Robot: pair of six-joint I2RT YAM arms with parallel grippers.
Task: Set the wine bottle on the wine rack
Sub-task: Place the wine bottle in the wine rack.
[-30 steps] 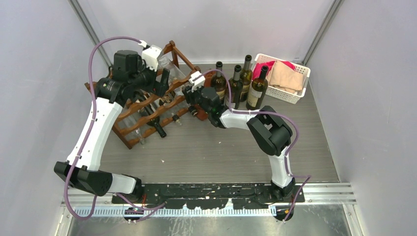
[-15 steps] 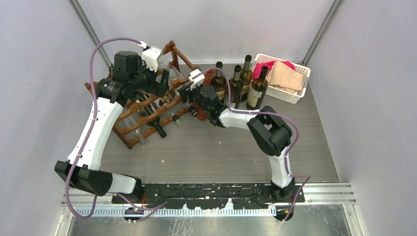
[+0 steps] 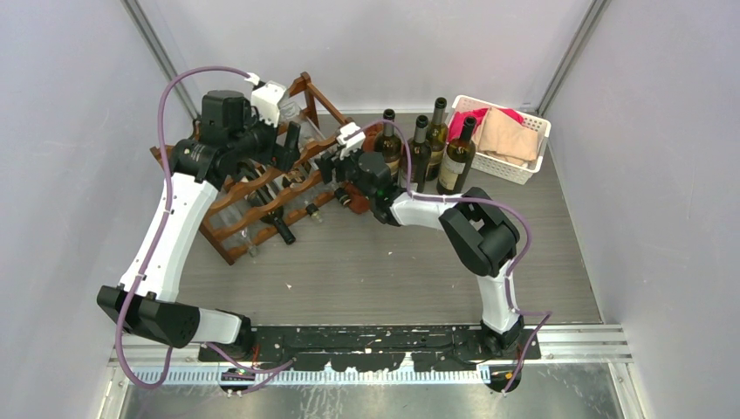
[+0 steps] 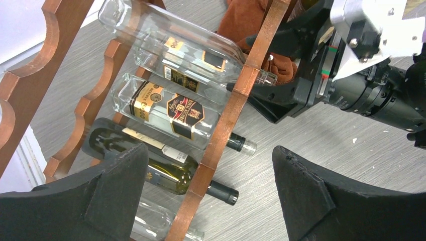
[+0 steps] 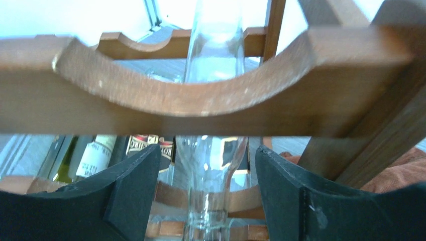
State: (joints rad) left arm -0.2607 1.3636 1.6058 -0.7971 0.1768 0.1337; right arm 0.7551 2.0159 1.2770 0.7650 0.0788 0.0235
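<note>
Right wrist: my right gripper (image 5: 206, 155) stood parted, clear glass wine bottle (image 5: 208, 201) between its fingers (image 5: 125, 196) on reddish-brown wooden rack (image 5: 150, 105).

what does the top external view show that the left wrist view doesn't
Only top external: four dark bottles standing beside the white basket, and both arms whole. Only left wrist: labels up close on the racked bottles, framed by the open left claw. Both: the wine rack, with the right claw at the neck of a clear bottle.
</note>
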